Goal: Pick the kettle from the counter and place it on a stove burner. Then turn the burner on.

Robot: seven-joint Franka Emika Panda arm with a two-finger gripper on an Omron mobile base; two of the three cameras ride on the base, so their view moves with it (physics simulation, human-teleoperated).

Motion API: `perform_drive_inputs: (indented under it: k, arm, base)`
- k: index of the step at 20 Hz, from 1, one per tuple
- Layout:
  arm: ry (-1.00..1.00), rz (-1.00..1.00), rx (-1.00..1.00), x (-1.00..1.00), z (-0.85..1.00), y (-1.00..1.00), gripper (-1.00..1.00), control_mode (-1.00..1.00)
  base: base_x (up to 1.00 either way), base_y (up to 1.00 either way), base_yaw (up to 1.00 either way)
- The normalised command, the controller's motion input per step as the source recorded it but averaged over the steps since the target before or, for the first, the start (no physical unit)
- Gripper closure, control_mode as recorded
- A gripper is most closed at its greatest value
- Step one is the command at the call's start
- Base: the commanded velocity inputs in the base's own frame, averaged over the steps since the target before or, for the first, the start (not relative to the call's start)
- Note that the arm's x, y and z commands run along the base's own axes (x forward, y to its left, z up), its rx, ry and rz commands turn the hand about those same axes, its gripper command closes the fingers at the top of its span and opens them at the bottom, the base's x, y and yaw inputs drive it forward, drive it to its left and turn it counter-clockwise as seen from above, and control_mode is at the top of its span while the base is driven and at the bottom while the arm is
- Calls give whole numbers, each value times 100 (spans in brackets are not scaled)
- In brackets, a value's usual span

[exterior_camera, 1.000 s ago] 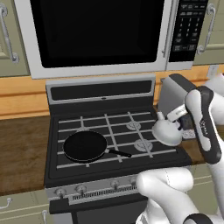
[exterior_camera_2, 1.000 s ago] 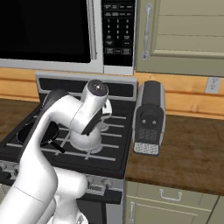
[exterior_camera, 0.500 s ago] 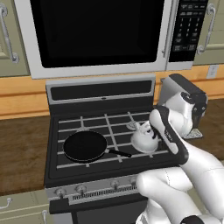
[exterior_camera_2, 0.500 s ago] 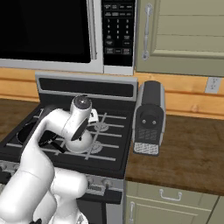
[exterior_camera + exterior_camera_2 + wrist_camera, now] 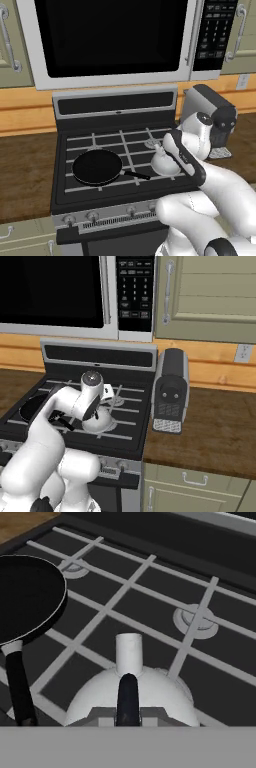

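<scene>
The gripper (image 5: 129, 718) is clamped on the dark handle of the kettle (image 5: 165, 164). The kettle sits on the stove's front right grate, just right of the black pan (image 5: 97, 166), spout toward a rear burner (image 5: 196, 621).

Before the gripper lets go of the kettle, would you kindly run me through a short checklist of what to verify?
1. Kettle over the stove grates, off the counter: ok.
2. Kettle upright, spout up and away in the hand view: ok.
3. Kettle base resting on the grate: cannot tell.
4. Gripper around the dark handle: ok, though its fingertips are hidden.
5. Kettle apart from the pan: ok.
6. Knobs in reach along the stove front: ok.
</scene>
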Motion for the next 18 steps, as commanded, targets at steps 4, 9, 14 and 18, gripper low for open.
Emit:
perform_drive_inputs:
  k: [4,9,14,18]
  arm:
    - [0,0,0,55,-1,-25,100,-100]
    - [0,-6,0,60,-7,-1,100,-100]
    - [6,-4,0,30,-6,0,100,-100]
    - [12,0,-2,8,-22,0,100,-100]
  base:
    - [0,0,0]
    - [0,0,0]
    - [0,0,0]
    - [0,0,0]
